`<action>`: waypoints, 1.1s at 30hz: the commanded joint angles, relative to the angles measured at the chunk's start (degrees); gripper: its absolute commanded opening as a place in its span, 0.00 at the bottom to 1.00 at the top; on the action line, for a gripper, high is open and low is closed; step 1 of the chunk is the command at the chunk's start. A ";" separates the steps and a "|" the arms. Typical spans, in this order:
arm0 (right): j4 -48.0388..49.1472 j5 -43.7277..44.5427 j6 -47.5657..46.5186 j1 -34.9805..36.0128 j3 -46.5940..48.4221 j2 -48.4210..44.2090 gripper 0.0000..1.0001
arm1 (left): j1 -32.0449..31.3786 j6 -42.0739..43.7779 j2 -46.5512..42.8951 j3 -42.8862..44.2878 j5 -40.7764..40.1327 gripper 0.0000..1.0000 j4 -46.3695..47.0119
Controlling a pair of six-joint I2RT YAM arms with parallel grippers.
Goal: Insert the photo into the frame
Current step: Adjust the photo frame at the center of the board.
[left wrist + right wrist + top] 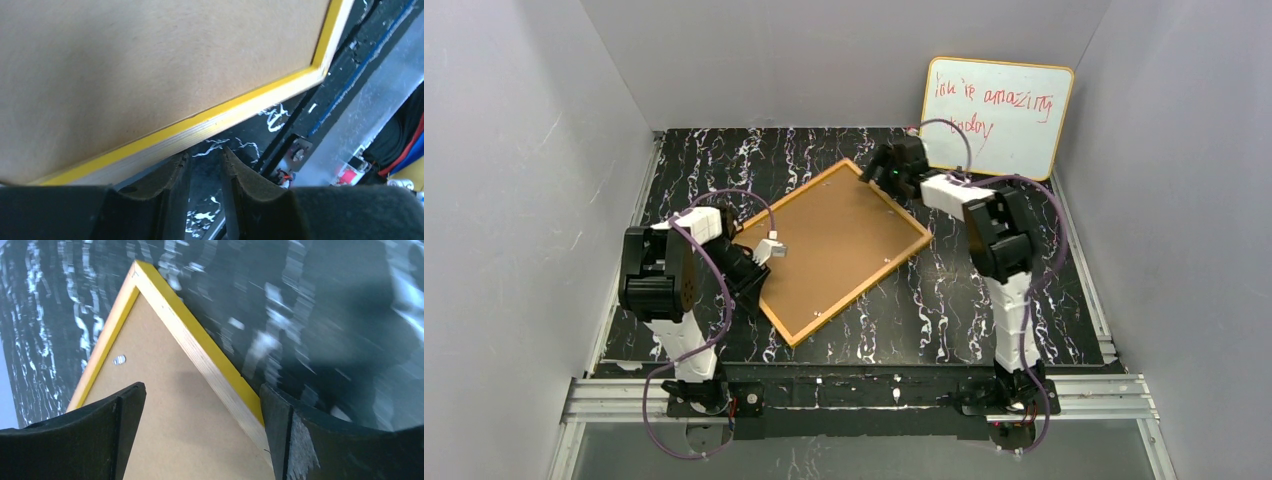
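Observation:
The frame (890, 198) lies face down and skewed in the middle of the black marbled table, yellow-orange rim up, with a brown backing board (834, 245) filling it. The photo is hidden. My left gripper (756, 268) sits low at the frame's near-left edge. In the left wrist view its jaws (205, 160) stand a narrow gap apart with only table between them, just outside the frame's yellow rim (200, 122). My right gripper (881, 170) hovers over the far corner, wide open (200, 387), straddling the rim (200, 342) and the board (170, 415).
A yellow-edged whiteboard (999, 115) with red writing leans on the back wall behind the right arm. Grey walls close in both sides. A metal rail (864, 395) runs along the near table edge. A small metal tab (119, 360) sits on the backing board.

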 commanded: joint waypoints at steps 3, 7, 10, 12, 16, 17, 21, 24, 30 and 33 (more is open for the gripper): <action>-11.95 -6.21 -5.22 7.91 22.51 12.62 0.99 | -6.77 1.31 -3.68 -1.18 6.46 0.34 1.64; -11.84 -0.34 -9.09 6.58 23.26 8.47 0.99 | -10.59 1.24 -3.73 -0.35 9.00 0.56 0.52; -12.97 3.55 -9.59 4.12 19.14 2.47 0.99 | -10.32 4.83 -3.26 3.17 8.60 0.67 -4.90; -12.38 5.05 -9.57 2.32 13.64 -2.77 0.99 | -8.81 7.41 -3.11 6.22 8.21 0.68 -8.87; -12.29 4.19 -8.42 -1.02 2.76 -13.19 0.99 | -2.43 12.75 -1.16 15.58 7.99 0.69 -16.31; -12.72 3.78 -8.20 -1.55 0.00 -15.67 0.99 | -0.39 13.09 0.21 18.72 7.68 0.68 -17.37; -16.61 0.81 -6.50 -2.04 -11.62 -25.58 0.99 | 7.60 3.23 6.87 30.92 3.73 0.63 -10.16; -15.79 -4.89 -3.14 -2.04 -22.71 -32.97 0.99 | 11.20 -8.16 10.66 34.60 -2.32 0.60 3.35; -2.10 -15.78 7.82 -1.95 -43.09 -42.59 0.99 | 12.24 -17.68 16.88 34.40 -12.93 0.59 16.82; 2.91 -18.20 10.91 -1.94 -47.13 -41.52 0.99 | 12.20 -17.54 17.86 31.91 -14.32 0.58 18.11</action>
